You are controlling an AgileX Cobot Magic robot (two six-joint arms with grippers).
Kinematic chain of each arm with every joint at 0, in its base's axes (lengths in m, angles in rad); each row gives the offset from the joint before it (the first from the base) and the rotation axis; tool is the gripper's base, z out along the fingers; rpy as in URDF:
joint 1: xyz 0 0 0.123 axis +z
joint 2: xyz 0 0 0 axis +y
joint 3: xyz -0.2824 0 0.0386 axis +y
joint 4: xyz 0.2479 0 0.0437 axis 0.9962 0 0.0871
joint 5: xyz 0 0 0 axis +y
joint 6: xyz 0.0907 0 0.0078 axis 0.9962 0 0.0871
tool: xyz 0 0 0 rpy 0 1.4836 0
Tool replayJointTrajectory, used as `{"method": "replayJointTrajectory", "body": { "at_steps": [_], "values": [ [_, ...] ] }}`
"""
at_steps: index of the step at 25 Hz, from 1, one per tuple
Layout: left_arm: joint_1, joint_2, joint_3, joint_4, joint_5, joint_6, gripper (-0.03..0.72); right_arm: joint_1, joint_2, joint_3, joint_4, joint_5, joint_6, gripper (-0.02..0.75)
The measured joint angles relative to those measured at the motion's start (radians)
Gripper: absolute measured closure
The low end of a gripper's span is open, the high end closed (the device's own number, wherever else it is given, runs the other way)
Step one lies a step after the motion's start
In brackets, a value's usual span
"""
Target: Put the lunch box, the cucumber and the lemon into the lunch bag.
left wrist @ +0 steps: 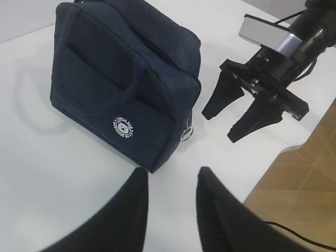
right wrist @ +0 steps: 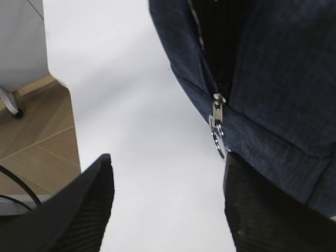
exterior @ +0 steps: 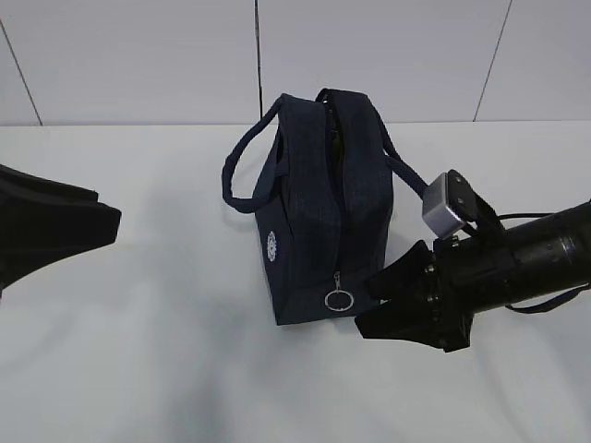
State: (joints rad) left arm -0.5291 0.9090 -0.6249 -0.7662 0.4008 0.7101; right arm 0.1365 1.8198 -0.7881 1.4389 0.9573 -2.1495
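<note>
The navy lunch bag [exterior: 319, 203] stands upright mid-table, handles up, round white logo on its side [left wrist: 122, 127]. Its zipper slider and metal ring pull [exterior: 339, 300] hang low on the near end, with a dark gap between the zipper edges above the slider [right wrist: 218, 142]. My right gripper [exterior: 369, 306] is open just right of that end; one finger [right wrist: 247, 199] is close beside the ring pull, with nothing between the fingers. My left gripper [left wrist: 172, 170] is open and empty, well left of the bag [exterior: 106, 208]. The lunch box, cucumber and lemon are out of view.
The white table's edge [left wrist: 294, 149] runs close behind the right arm, with wooden floor [left wrist: 299, 194] and a cable beyond it. A white panelled wall [exterior: 138, 55] stands behind the table.
</note>
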Motion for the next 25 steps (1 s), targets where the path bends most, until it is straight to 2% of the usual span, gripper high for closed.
{"method": "replayJointTrajectory", "body": {
  "at_steps": [7, 15, 25],
  "values": [
    [0.000, 0.030, 0.000, 0.000, -0.003, 0.000, 0.463, 0.000, 0.105, -0.002, 0.104, 0.014, -0.072, 0.255],
    [0.000, 0.030, 0.000, 0.000, -0.009, 0.000, 0.463, 0.000, 0.175, -0.002, 0.226, 0.107, -0.137, 0.257],
    [0.000, 0.030, 0.000, 0.000, -0.020, 0.000, 0.463, 0.000, 0.180, -0.002, 0.242, 0.122, -0.147, 0.257]
  ]
}}
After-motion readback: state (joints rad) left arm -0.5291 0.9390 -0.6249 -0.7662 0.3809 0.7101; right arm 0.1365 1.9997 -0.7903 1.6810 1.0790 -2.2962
